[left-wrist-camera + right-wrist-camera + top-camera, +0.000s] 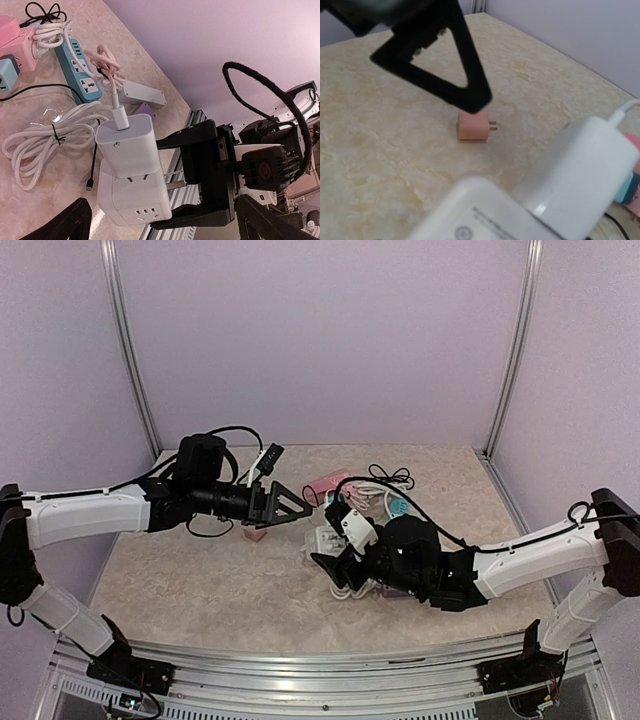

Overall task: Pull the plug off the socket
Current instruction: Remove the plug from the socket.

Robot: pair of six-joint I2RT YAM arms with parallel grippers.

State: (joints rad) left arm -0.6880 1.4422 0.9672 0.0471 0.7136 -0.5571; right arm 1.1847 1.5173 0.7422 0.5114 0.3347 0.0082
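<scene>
1. Plug (127, 145): white, cord at top, prongs partly bared, seated in socket (132, 202), right of table (200, 580) centre.
2. Socket: white cube, clamped between fingers of right gripper (155, 185).
3. Right arm: stretched in low from right, wrist pointing left.
4. Left gripper (298, 504): spread to full width, nothing held, aimed at plug, apart from it.
5. Left arm: extended level from left, above table.
6. Pink adapter (472, 126): lying on table beneath left gripper.

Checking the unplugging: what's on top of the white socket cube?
A white charger, cable attached, prongs partly showing above the socket cube. How deep they reach inside is hidden.
</scene>
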